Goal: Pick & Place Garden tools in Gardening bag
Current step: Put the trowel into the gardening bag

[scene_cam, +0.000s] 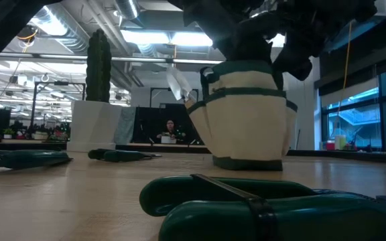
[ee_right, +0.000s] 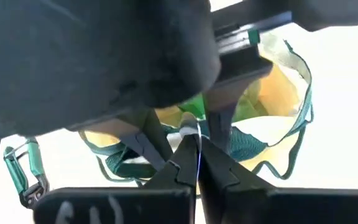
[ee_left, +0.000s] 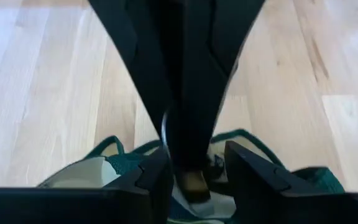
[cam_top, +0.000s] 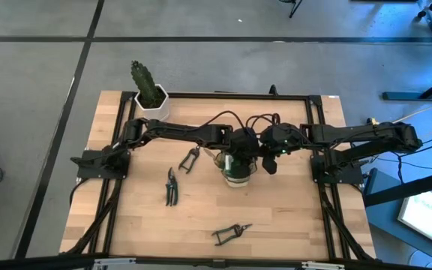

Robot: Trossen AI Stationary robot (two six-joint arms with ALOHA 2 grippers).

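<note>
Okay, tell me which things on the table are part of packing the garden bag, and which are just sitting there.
Part of the job:
gardening bag
three pruning shears on the table
left gripper and right gripper, both over the bag

Just lying about:
cactus in its white pot

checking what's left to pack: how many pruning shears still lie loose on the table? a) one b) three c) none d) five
b: the high view shows three shears on the wood outside the gardening bag: one beside it, one farther left, one near the front edge.
</note>
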